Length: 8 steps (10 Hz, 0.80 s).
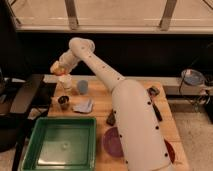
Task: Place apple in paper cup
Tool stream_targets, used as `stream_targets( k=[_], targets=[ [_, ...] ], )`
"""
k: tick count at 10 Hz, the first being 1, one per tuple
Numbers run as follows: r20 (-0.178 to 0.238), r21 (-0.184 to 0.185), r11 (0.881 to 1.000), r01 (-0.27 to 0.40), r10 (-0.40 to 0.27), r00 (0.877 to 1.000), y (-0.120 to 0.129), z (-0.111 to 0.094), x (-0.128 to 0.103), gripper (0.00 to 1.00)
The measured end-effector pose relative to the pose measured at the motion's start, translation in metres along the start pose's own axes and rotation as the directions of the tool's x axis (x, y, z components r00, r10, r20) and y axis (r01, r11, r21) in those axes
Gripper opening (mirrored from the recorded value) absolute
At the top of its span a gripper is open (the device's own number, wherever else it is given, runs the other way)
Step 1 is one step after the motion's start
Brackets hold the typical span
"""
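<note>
The apple [55, 66], small, round and orange-yellow, is at my opening gripper [58, 67] at the end of the white arm, up at the back left of the wooden table. The gripper is letting go of the apple. The paper cup [65, 82], short and cream-white, stands upright on the table just below the gripper and slightly to its right. The apple is above the cup's rim, not inside it.
A light blue cup [82, 86] stands right of the paper cup. A small dark metal cup [63, 102] and a grey-blue cloth [84, 106] lie in front. A green tray [35, 145] fills the front left. A purple bowl [111, 143] lies beside my arm.
</note>
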Motion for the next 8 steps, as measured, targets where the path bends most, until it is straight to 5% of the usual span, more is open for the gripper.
stream_targets(
  k=[4,8],
  targets=[
    [-0.006,-0.012,1.000,-0.001,0.001,1.000,0.004,0.001,0.004,0.72],
    [-0.054,-0.018,1.000,-0.010,0.009,0.999,0.008,-0.009,0.017,0.72]
  ],
)
